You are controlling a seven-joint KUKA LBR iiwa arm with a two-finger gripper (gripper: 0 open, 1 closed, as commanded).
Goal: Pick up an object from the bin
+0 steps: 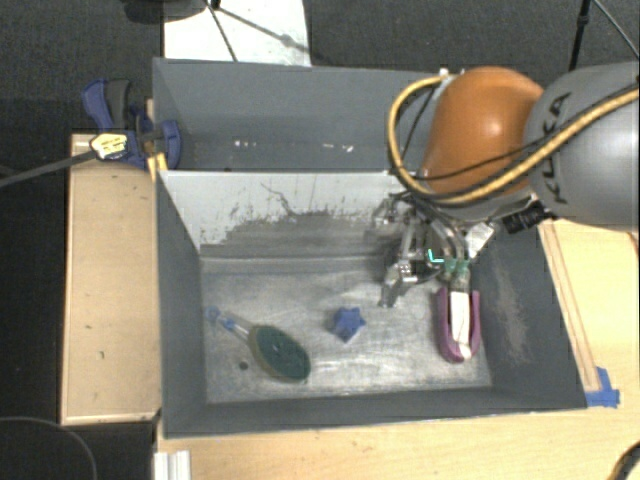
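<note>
Fingers [390, 290] are hanging low over the bin floor, right of centre in the view, and I can't tell whether they're open or closed. Grey bin [180, 268] is carrying three loose items. Purple-and-white elongated piece [455, 326] is lying just right of the fingers, along the right wall. Dark green round brush [272, 350] with a blue handle is sitting front-left. Small blue block [346, 323] is lying nearest, just front-left of the fingers.

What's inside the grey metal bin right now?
A round dark green brush with a blue handle front left, a small blue block mid-floor, a purple and white object right. The arm's orange cover hides the back right corner.
</note>
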